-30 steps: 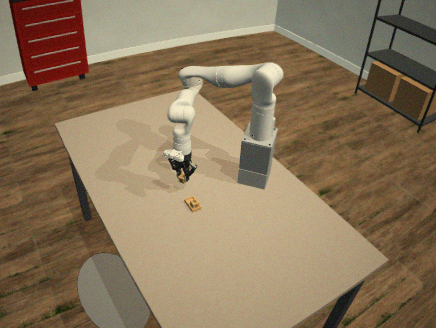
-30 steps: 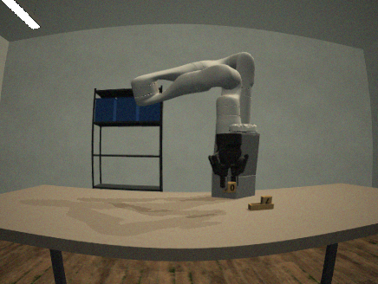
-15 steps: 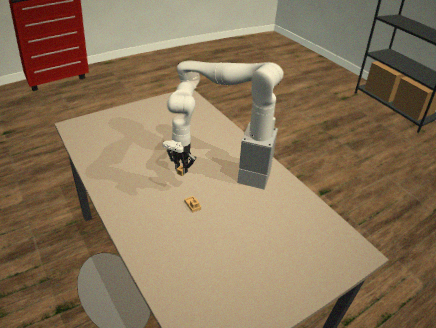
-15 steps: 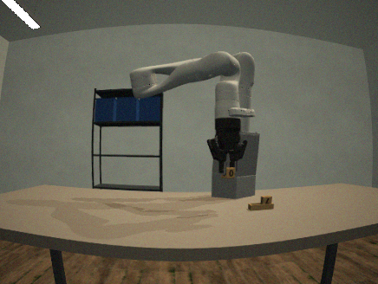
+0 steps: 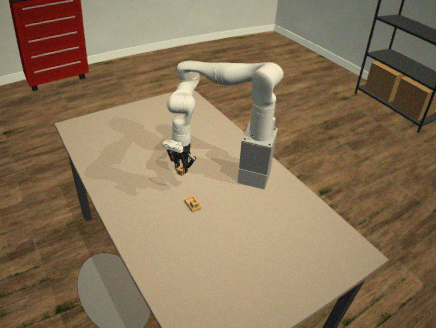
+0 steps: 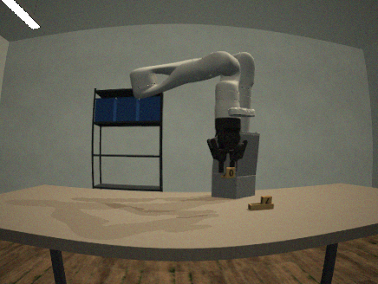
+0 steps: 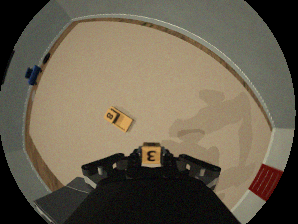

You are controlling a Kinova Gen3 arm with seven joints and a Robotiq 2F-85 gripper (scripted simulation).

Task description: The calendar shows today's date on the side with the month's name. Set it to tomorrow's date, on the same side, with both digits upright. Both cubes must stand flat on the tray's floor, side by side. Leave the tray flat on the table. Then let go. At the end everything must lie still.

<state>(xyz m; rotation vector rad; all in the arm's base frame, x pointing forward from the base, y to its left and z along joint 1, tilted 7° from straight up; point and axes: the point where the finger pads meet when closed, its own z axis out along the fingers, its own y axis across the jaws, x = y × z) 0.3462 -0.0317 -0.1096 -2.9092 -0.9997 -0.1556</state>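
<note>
My gripper (image 5: 180, 169) is shut on a small yellow calendar cube (image 6: 230, 172) and holds it well above the table. The cube shows a 0 toward the exterior camera and a 3 in the wrist view (image 7: 150, 156). The wooden tray (image 5: 188, 204) lies flat on the table in front of the gripper, apart from it. One other cube (image 6: 266, 200) stands in the tray at one end and shows an 8 in the wrist view. The tray also shows in the wrist view (image 7: 119, 119). The month's name is too small to read.
The arm's grey base block (image 5: 257, 159) stands on the table to the right of the gripper. A red drawer cabinet (image 5: 49, 37) and a black shelf (image 5: 402, 60) stand on the floor away from the table. A round grey stool (image 5: 111, 291) is by the near table edge.
</note>
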